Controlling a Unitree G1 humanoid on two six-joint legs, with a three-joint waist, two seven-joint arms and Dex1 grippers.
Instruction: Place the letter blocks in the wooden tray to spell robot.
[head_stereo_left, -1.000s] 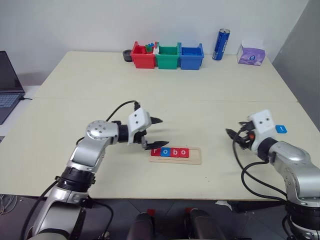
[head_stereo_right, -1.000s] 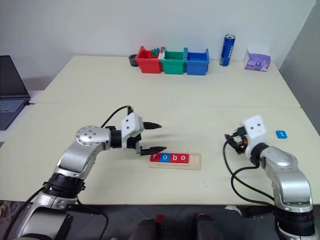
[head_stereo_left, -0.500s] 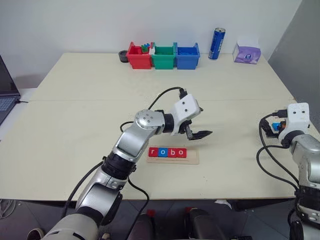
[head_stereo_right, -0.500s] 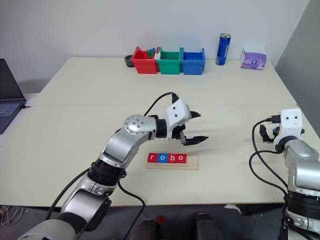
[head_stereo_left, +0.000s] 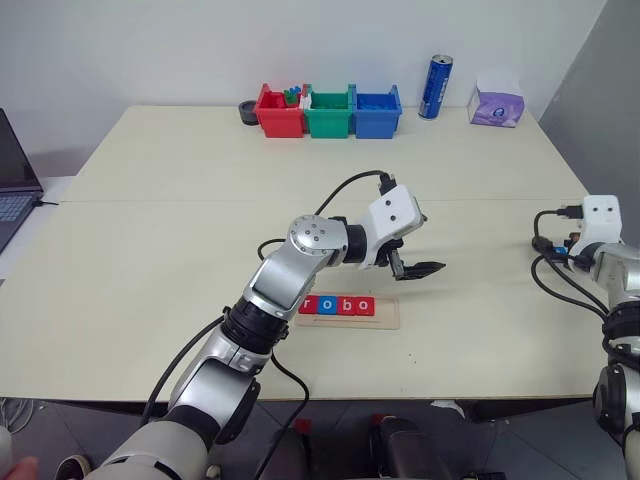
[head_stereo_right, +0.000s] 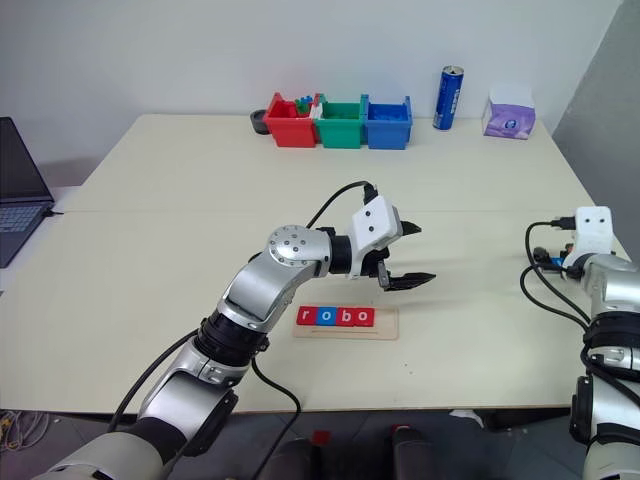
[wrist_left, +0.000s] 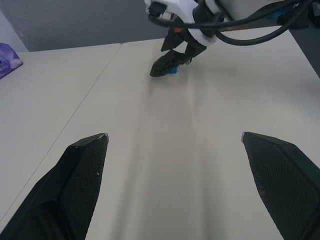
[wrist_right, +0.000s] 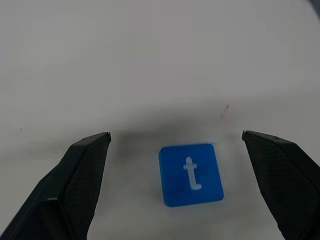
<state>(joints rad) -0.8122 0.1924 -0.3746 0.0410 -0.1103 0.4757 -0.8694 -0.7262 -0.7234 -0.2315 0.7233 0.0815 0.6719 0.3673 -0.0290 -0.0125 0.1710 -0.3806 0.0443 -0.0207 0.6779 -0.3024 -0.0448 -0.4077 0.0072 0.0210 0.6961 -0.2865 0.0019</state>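
Wooden tray (head_stereo_left: 348, 312) lies near the counter's (head_stereo_left: 150, 250) front edge, long axis running left to right, already holding four letter blocks (head_stereo_left: 336, 306) reading r-o-b-o, one slot bare at its right end. Blue t block (wrist_right: 191, 174) remains, flat between the right end effector's (wrist_right: 180, 150) wide-spread fingers, letter upright toward it. Left end effector (head_stereo_left: 420, 255) hangs wide and empty above the tray.

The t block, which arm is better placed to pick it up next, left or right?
Right. The right gripper is open with the blue t block lying flat on the table between its fingers. The left gripper hangs open near the wooden tray, well away from that block.
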